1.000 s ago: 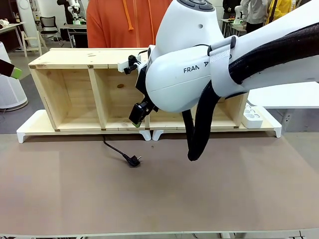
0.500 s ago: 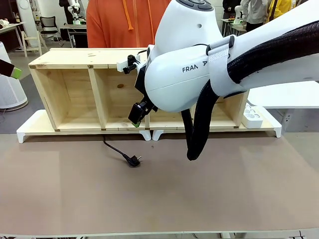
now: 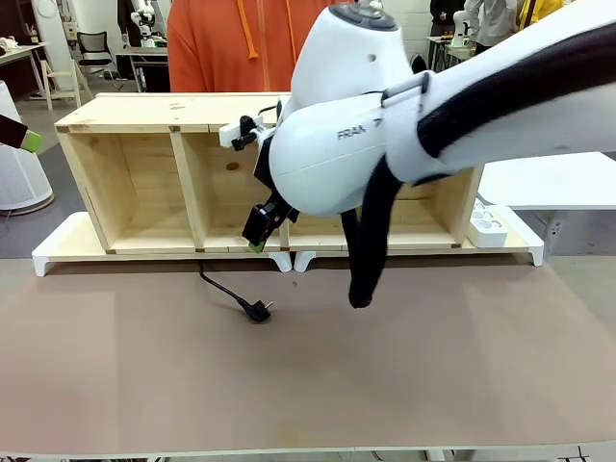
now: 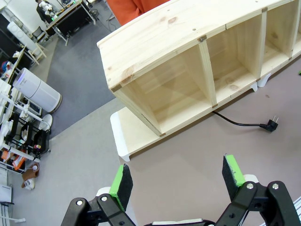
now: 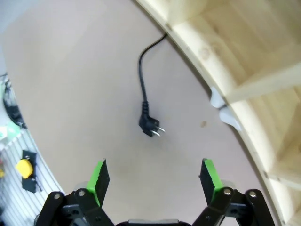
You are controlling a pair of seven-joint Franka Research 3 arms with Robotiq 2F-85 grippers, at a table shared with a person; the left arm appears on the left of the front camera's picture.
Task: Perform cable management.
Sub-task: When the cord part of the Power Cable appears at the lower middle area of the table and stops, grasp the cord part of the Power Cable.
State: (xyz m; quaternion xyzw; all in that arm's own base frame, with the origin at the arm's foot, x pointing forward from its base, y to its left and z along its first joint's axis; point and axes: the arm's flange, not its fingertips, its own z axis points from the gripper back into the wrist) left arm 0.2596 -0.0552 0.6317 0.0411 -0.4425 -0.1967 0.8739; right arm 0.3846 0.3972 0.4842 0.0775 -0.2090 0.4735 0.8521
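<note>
**Low plug may skid out of a careless pinch**

The plug [image 5: 149,126] lies on the counter [image 3: 308,395] at the end of the slack cable [image 3: 219,286], which runs out from under the wooden shelf unit [image 3: 144,114]. Low and round, it may skid or flip if the pads close off-centre, and a deep reach may scrape the counter. The right fingers [image 5: 99,181] hang spread and empty above the plug, pointed down toward it. The left fingers [image 4: 123,186], likewise spread and empty, hover high at the left.
</note>
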